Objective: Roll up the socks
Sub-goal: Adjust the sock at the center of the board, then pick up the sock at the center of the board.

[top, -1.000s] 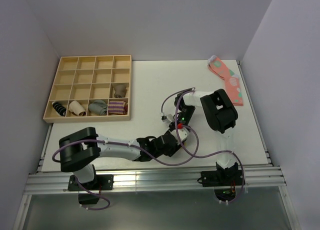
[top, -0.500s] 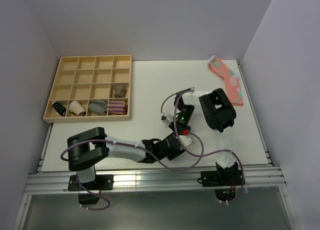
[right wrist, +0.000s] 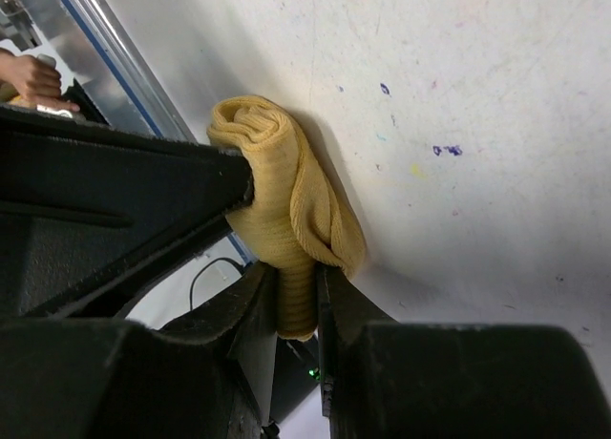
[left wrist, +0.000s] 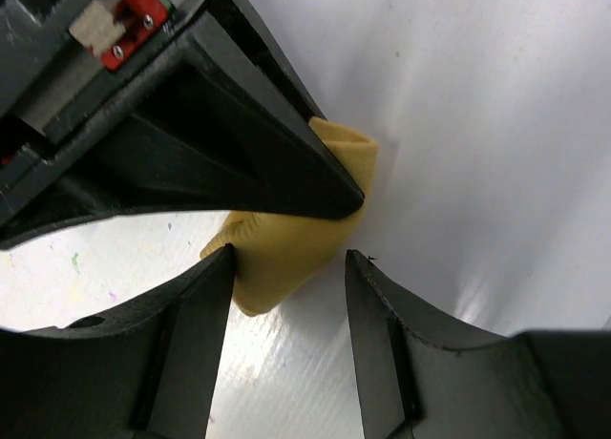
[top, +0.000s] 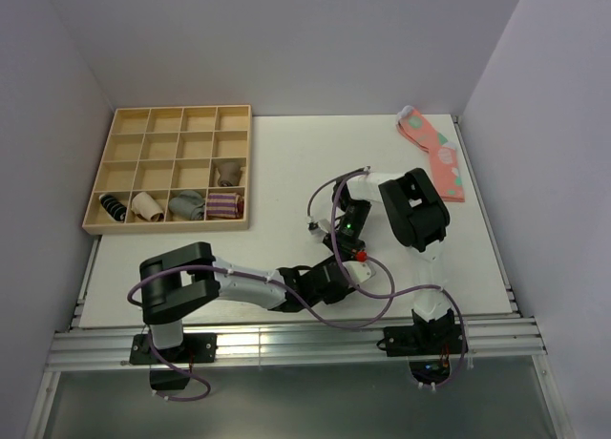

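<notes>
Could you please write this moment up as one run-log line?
right gripper: shut on part-rolled mustard-yellow fabric socks | left gripper: open, straddling socks' end

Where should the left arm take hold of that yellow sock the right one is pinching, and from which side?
Probably the thick rolled end of the yellow sock, from the side opposite the right gripper, which is shut on the thin tail. The left gripper has open jaws flanking the bundle; closing across the roll should keep it wound.
</notes>
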